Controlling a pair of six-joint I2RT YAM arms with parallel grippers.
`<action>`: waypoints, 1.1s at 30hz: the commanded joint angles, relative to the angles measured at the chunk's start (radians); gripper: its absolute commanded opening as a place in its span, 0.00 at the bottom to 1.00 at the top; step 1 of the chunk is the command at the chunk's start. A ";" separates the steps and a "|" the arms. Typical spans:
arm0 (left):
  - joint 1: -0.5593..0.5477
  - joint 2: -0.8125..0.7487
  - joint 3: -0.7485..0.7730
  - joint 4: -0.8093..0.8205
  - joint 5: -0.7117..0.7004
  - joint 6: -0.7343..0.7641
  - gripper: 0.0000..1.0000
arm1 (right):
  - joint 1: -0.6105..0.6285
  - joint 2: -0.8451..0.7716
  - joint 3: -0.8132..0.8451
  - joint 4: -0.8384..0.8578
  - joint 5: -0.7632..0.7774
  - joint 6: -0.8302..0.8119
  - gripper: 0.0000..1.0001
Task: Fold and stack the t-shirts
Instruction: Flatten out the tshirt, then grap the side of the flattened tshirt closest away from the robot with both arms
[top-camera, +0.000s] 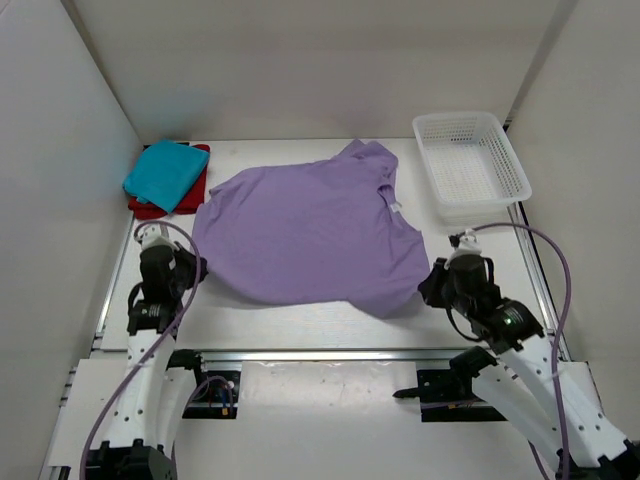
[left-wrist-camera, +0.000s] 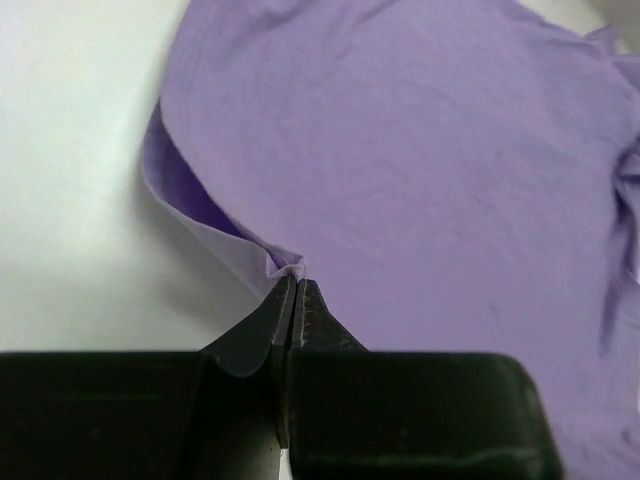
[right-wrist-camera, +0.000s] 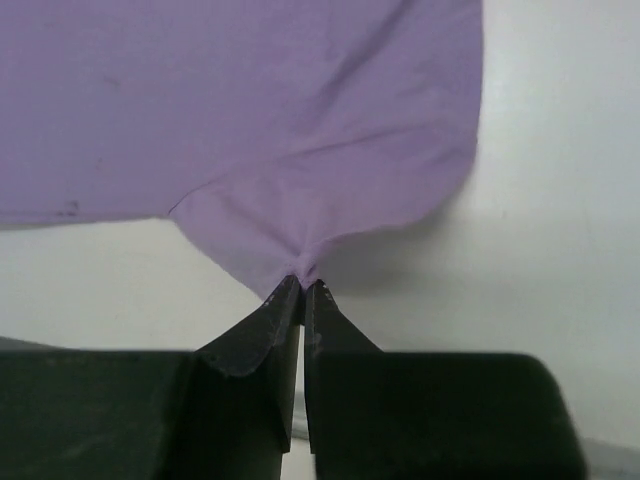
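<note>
The lavender t-shirt lies spread across the middle of the table. My left gripper is shut on its left edge; the left wrist view shows the tips pinching a bunched bit of the lavender t-shirt. My right gripper is shut on its right edge; the right wrist view shows the tips pinching the lavender t-shirt. The teal-blue t-shirt lies folded on the folded red t-shirt at the far left.
A white lattice basket stands at the far right. White walls close the table on the left, back and right. A metal rail runs along the near edge in front of the arm bases.
</note>
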 joint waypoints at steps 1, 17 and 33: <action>-0.001 -0.074 -0.085 -0.031 -0.023 -0.008 0.00 | 0.067 -0.096 -0.024 -0.100 -0.026 0.176 0.00; 0.039 0.144 -0.011 0.024 0.035 -0.018 0.00 | -0.256 0.133 -0.018 0.128 -0.350 0.053 0.00; 0.165 0.684 0.235 0.209 0.061 -0.100 0.00 | -0.341 0.850 0.459 0.395 -0.260 0.010 0.00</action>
